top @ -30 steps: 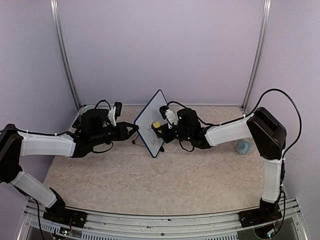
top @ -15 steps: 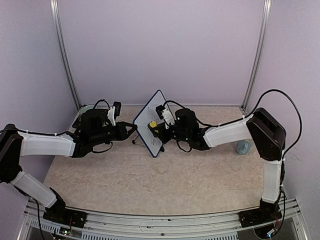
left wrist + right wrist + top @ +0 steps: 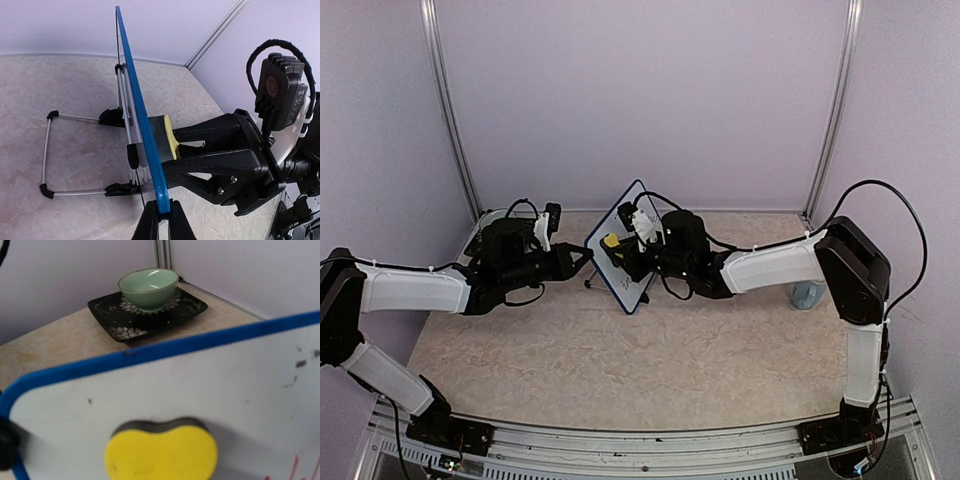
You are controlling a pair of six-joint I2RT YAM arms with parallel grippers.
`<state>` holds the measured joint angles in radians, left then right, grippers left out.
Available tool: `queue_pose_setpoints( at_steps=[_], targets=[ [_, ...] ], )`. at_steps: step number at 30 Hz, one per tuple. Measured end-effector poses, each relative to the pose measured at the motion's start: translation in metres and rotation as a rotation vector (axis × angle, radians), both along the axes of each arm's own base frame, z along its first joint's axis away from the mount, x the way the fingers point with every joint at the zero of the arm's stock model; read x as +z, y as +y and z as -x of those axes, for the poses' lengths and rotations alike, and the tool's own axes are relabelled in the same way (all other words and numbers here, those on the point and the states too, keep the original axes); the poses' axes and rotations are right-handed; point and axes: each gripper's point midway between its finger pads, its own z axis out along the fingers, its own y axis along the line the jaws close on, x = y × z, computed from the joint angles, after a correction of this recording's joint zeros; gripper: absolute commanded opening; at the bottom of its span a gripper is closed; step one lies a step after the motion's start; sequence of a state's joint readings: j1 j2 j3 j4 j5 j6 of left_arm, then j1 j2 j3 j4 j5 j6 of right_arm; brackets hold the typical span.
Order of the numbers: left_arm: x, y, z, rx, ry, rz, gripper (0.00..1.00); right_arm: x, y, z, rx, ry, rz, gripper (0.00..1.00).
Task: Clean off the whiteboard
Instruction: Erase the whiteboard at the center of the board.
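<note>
The whiteboard (image 3: pixel 632 280) stands tilted on its wire stand (image 3: pixel 47 150) at the back middle of the table. Its blue frame (image 3: pixel 137 110) runs edge-on through the left wrist view. My left gripper (image 3: pixel 163 215) is shut on the frame's near edge. My right gripper (image 3: pixel 623 250) is shut on a yellow sponge (image 3: pixel 161 452), pressing its dark pad flat against the white face (image 3: pixel 200 385) near the board's upper left part. Faint dark specks (image 3: pixel 300 363) and red strokes (image 3: pixel 295 466) remain at the right of the sponge. The sponge hides the right fingers in the right wrist view.
Behind the board, at the back left corner, a green bowl (image 3: pixel 149 286) sits on a dark patterned tray (image 3: pixel 190 304). A pale blue container (image 3: pixel 807 294) stands by the right wall. Metal posts (image 3: pixel 450 120) rise at the back corners.
The right gripper has slid the sponge across the board face toward its upper left. The left gripper has tightened on the frame and stayed in place.
</note>
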<state>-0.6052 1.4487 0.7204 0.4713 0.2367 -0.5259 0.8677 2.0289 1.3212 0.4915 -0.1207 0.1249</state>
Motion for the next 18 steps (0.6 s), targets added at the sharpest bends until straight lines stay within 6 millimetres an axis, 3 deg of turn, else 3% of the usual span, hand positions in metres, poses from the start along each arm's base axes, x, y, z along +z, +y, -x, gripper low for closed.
queue_pose_setpoints(
  at_steps=[7,18],
  targets=[
    [0.0,0.0,0.0,-0.001,0.0,0.0,0.05,-0.001,-0.001,0.0,0.0,-0.002,0.0,0.08],
    [-0.003,0.0,0.001,-0.002,0.006,-0.004,0.06,-0.031,-0.009,0.014,0.015,0.04,0.004,0.08]
  ],
)
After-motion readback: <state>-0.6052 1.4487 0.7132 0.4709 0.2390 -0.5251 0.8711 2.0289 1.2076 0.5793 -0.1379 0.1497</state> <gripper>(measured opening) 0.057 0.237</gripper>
